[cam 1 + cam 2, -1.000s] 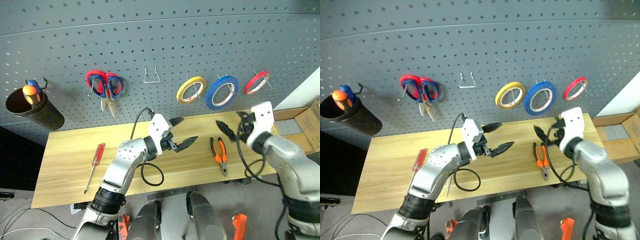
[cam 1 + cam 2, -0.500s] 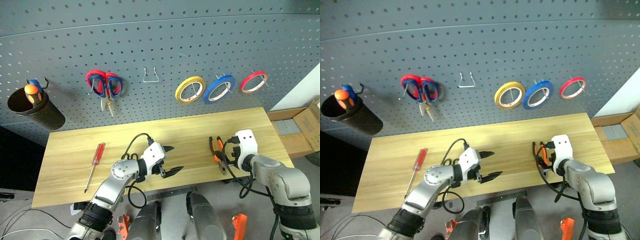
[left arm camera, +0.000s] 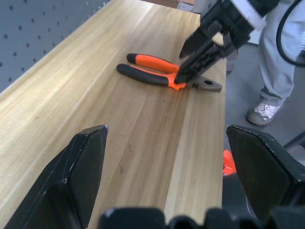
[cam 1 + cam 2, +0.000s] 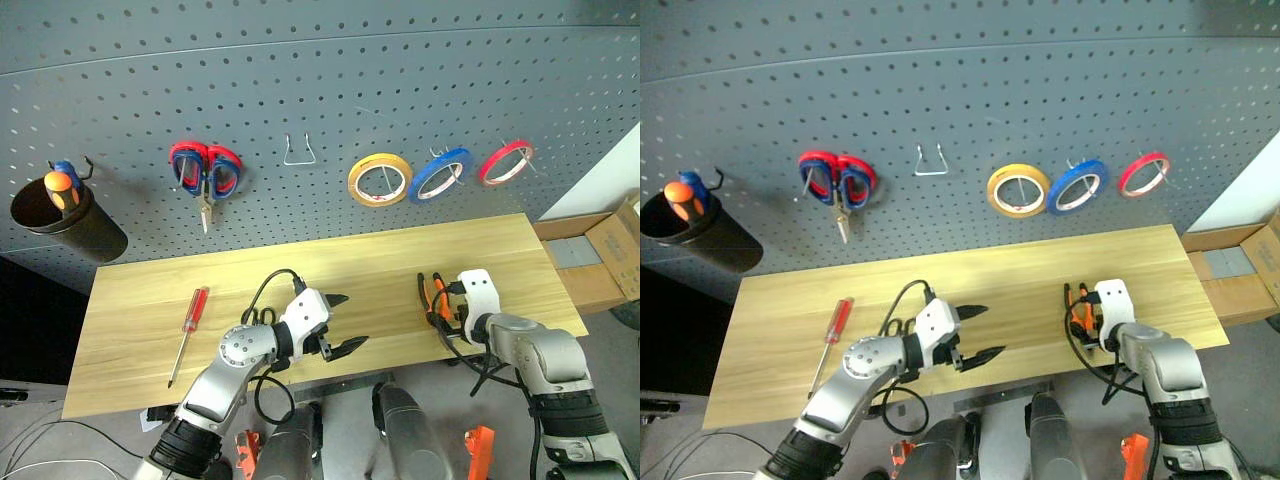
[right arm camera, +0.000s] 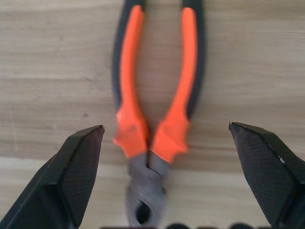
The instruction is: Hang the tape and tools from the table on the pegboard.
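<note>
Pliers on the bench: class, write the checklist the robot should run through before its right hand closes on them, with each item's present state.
1. Right hand open: ok.
2. Its fingers straddle the pliers, one on each side: ok.
3. Pliers lie flat on the table, nothing on them: ok.
4. Fingers low enough to grip: cannot tell; in the left wrist view they look close to the joint.
5. Left hand open and apart from the pliers: ok.
6. Free hook on the pegboard: ok.
</note>
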Controlling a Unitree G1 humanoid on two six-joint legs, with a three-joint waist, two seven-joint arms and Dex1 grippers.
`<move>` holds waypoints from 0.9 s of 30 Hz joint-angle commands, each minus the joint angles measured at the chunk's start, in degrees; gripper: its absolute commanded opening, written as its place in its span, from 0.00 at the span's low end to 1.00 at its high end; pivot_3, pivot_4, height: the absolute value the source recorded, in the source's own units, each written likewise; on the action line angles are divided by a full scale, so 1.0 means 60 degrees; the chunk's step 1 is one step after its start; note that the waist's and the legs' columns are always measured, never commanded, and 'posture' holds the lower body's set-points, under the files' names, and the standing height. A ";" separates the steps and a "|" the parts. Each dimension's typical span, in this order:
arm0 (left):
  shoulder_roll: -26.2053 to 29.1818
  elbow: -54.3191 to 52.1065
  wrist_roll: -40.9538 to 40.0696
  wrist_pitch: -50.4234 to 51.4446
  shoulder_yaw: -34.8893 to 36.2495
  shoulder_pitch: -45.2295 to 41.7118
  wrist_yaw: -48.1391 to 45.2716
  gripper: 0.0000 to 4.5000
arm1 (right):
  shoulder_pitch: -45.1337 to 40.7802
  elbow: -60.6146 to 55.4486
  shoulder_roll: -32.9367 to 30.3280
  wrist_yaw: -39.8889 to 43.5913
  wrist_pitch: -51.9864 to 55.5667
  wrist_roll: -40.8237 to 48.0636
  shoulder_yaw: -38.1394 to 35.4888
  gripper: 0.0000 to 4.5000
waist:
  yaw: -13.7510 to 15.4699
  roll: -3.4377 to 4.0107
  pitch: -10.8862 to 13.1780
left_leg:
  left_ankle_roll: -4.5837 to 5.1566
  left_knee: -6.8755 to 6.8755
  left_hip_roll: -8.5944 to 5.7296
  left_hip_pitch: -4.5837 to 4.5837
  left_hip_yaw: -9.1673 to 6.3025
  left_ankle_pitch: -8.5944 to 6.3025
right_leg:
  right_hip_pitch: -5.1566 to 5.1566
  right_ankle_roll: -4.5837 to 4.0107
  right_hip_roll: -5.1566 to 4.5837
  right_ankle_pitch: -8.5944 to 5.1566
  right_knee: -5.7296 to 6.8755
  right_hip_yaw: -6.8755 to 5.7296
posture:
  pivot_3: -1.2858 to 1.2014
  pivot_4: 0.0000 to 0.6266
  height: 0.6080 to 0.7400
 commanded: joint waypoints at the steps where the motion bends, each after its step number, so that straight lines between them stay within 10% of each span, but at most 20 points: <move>1: 0.0070 -0.0584 -0.0192 0.0061 0.0182 0.0144 0.0027 0.94 | -0.0227 0.0273 0.0141 0.0080 -0.0334 -0.0186 0.0100 0.97 | 0.0012 0.0000 0.0000 | 0.0000 0.0000 0.0000 0.0000 0.0000 0.0000 | 0.0000 0.0000 0.0000 0.0000 -0.0001 -0.0001 | 0.44 0.51 1.00; 9: 0.0149 -0.0855 -0.0145 0.0230 0.0247 0.0268 0.0052 0.94 | -0.0544 0.1018 0.0420 -0.0112 -0.0117 -0.0485 0.0111 0.97 | 0.0126 -0.0002 -0.0002 | -0.0002 -0.0002 0.0000 -0.0001 0.0001 0.0001 | -0.0005 0.0001 0.0001 0.0001 -0.0001 0.0004 | 0.45 0.50 1.00; 16: -0.0008 -0.1124 -0.0668 0.0597 0.0737 0.0264 0.0260 0.94 | -0.0572 0.0442 0.0176 0.0107 0.0533 -0.0363 0.0075 0.54 | 0.0175 -0.0002 -0.0002 | -0.0003 -0.0001 0.0000 -0.0002 0.0001 0.0001 | -0.0006 0.0002 0.0001 0.0002 -0.0003 0.0002 | 0.45 0.50 1.00; 27: 0.0329 -0.2276 -0.1269 0.0815 0.2032 0.0178 0.0759 0.94 | -0.0412 -0.5686 -0.1455 0.3829 0.0578 0.3816 -0.1411 0.52 | 0.0186 -0.0008 0.0003 | -0.0004 -0.0009 0.0018 -0.0027 0.0013 -0.0001 | -0.0034 0.0005 0.0018 0.0001 -0.0010 0.0008 | 0.45 0.48 1.00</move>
